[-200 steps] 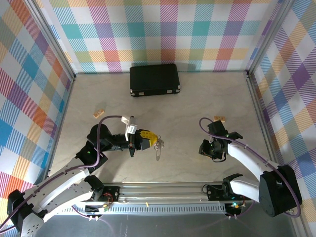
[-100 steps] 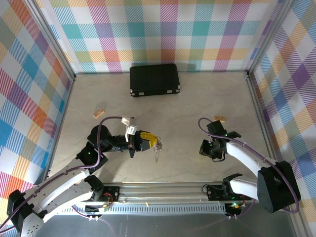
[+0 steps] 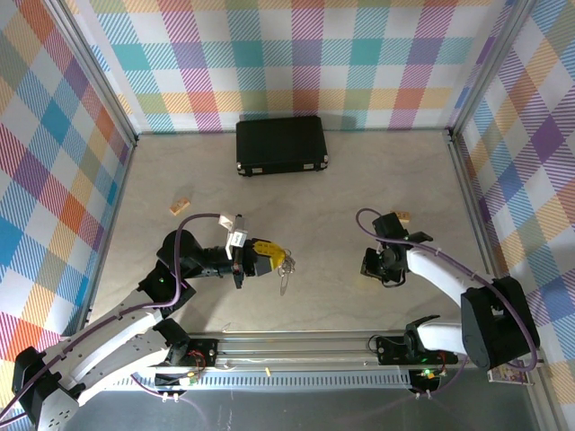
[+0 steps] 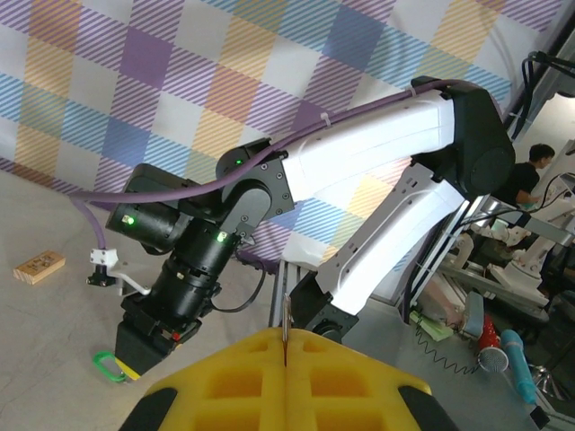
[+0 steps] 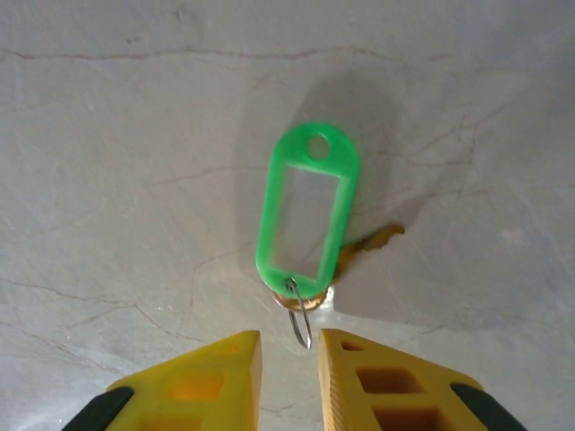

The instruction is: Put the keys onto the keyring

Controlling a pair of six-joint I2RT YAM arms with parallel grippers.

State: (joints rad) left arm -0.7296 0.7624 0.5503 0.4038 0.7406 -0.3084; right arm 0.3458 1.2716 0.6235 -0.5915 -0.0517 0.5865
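Left of centre above the pale marbled bench (image 3: 323, 197), the left gripper (image 3: 280, 259) is seen clenched on the large thin silver wire keyring (image 3: 287, 275), which trails from its yellow fingertips (image 3: 268, 251). From the left wrist, a sliver of metal is seen pinched between the shut pads (image 4: 225, 382).

Over on the right, the right gripper (image 5: 289, 339) is pointed down at the bench, jaws parted only narrowly. The small key with the bright green oval plastic tag (image 5: 305, 215) is laid flat just ahead of them. The tag's little wire ring (image 5: 301, 319) is framed between the fingertips, apparently touched by neither. A brass blade (image 5: 373, 241) is glimpsed under the tag.

Bare bench is left between the two grippers. One small wooden block (image 3: 400, 215) is sat just beyond the right wrist, and another wooden block (image 3: 181, 206) lies beyond the left arm. The black rectangular case (image 3: 281, 144) is parked well apart by the back wall.
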